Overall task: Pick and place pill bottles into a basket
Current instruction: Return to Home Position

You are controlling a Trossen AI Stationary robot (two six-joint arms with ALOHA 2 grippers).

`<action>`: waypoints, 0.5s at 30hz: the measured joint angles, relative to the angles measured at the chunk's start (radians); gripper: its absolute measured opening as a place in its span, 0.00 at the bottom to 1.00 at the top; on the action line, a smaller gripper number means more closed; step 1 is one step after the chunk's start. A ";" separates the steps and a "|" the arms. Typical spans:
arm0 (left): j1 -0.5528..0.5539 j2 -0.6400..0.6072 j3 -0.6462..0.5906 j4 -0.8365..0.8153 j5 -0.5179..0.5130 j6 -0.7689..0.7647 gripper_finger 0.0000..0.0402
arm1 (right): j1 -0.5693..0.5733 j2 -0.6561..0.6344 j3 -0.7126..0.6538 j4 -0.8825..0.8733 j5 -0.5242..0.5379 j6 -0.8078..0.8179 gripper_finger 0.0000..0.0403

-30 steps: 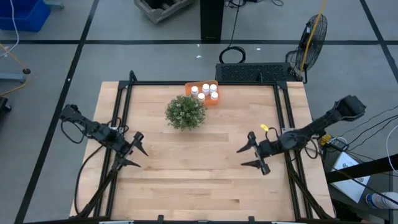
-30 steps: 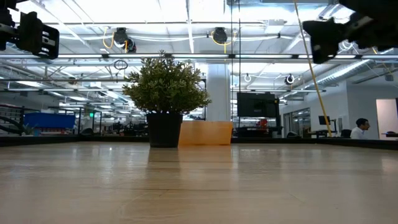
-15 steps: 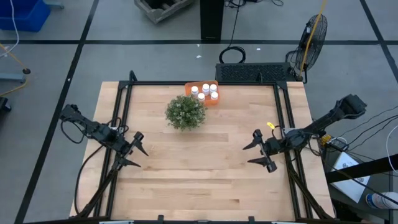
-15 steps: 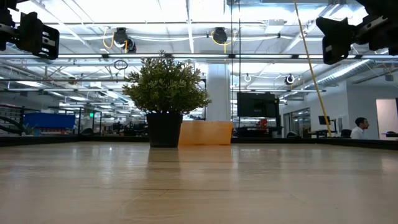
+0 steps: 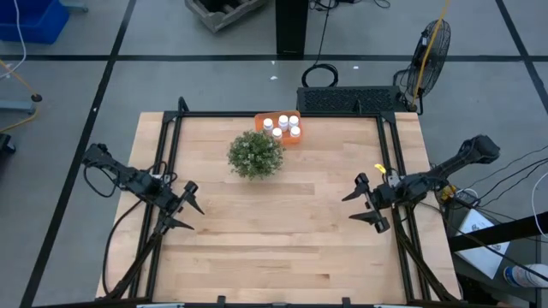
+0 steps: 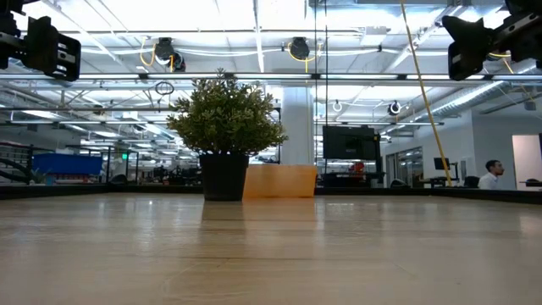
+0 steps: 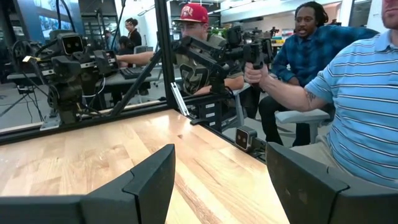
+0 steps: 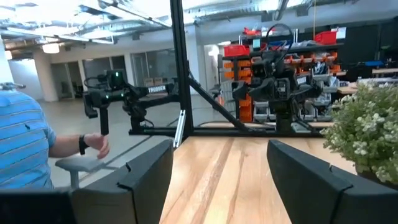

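Several white pill bottles (image 5: 282,127) stand in the orange basket (image 5: 265,118) at the table's far edge, behind the green potted plant (image 5: 254,154). In the low view the basket (image 6: 279,180) shows beside the plant's black pot (image 6: 223,176). My left gripper (image 5: 190,209) is open and empty above the table's left side. My right gripper (image 5: 366,204) is open and empty above the table's right side.
A black metal frame (image 5: 171,128) runs along the table's left, far and right edges. People sit beyond the table in the left wrist view (image 7: 348,87). Bare wood lies between the two grippers (image 5: 274,214).
My right gripper has gone toward the table's right edge, staying open and empty. The left arm, the bottles, the basket and the plant have kept still.
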 joint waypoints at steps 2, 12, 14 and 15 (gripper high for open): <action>0.000 0.000 0.000 0.000 0.000 0.002 0.64 | 0.000 -0.060 0.000 -0.046 0.000 0.000 0.62; 0.000 0.000 0.000 0.001 0.000 0.002 0.64 | 0.000 -0.396 -0.001 -0.332 -0.004 -0.007 0.62; 0.000 0.000 0.000 0.000 0.000 0.001 0.64 | 0.000 -0.459 -0.002 -0.392 -0.004 -0.007 0.62; 0.000 0.000 0.000 0.000 0.000 0.000 0.64 | 0.000 -0.473 -0.002 -0.406 -0.003 -0.008 0.62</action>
